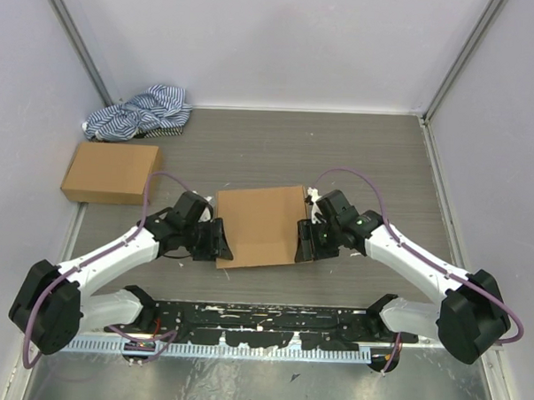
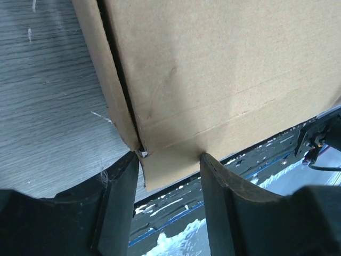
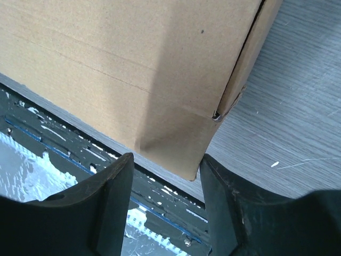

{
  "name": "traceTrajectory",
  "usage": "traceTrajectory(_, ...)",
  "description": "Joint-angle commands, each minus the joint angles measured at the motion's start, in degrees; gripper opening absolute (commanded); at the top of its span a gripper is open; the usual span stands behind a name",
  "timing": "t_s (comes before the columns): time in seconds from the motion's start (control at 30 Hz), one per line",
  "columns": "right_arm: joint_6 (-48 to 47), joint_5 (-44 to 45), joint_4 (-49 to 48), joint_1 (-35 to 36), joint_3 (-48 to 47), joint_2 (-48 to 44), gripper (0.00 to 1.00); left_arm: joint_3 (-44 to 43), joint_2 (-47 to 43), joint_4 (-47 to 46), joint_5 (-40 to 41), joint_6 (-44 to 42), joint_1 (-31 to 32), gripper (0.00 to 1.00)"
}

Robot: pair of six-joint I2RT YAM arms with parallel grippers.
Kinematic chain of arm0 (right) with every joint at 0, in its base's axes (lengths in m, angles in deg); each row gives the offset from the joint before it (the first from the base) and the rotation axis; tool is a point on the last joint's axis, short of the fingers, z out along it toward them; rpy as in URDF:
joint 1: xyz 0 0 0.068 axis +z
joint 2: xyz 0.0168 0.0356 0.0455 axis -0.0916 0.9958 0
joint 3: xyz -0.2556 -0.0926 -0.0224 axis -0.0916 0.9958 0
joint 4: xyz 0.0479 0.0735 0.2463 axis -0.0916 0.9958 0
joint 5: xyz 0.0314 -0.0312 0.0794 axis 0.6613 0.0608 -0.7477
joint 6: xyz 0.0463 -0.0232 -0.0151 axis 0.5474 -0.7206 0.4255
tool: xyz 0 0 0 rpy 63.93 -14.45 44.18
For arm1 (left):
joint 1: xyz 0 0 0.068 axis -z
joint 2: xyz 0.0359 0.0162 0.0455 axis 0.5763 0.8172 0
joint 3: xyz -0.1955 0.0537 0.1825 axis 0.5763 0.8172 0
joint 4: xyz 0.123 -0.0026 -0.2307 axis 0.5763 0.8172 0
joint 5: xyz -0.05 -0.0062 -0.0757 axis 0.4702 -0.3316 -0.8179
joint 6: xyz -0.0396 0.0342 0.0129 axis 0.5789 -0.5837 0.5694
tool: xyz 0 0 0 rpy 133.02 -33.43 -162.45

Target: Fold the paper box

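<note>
the paper box (image 1: 260, 226) lies flat in the middle of the grey wood table (image 1: 366, 160), with its lid down. its near edge runs close to the black plate (image 1: 262, 322) that holds the arms. its far edge faces a wide strip of bare table that reaches to the back wall.

the left gripper (image 1: 219, 240) is at the box's left side, by the near corner. the right gripper (image 1: 303, 240) is at the right side, by the other near corner. the arms come in low from each side, and the box fills the room between them.

in the left wrist view, the box (image 2: 224, 69) hangs over the left gripper (image 2: 169, 160). the near corner of the brown card pokes down into the gap between the two dark fingers (image 2: 120, 192). a thin dark slit runs up the box's side edge, where the lid meets the side wall. the jaws stand partway apart, and both tips meet the card's edge. we cannot tell if they pinch it.

the right wrist view shows the same on the other side. the box (image 3: 117, 64) has its corner between the fingers (image 3: 224, 192) of the right gripper (image 3: 168, 160). here too the jaws are partway apart, and we cannot tell if they squeeze.

to the left and further back, close to the left arm, sits a closed cardboard box (image 1: 109, 173). a blue and white striped cloth (image 1: 140, 112) is bunched in the far left corner. bare table lies to the right of the right arm.
</note>
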Motion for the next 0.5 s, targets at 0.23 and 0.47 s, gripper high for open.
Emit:
traceTrajectory(0.23,-1.0,-4.9,-0.8,0.4,-4.5,-1.5,0.57,-4.2,-7.2,-0.7,-7.7,2.2,-0.9,0.53)
traceTrajectory(0.47,-1.1,-5.0,0.2,0.4,-5.3,-2.3,0.57,-4.9,-8.7,1.2,-7.9,2.0,-1.2,0.53)
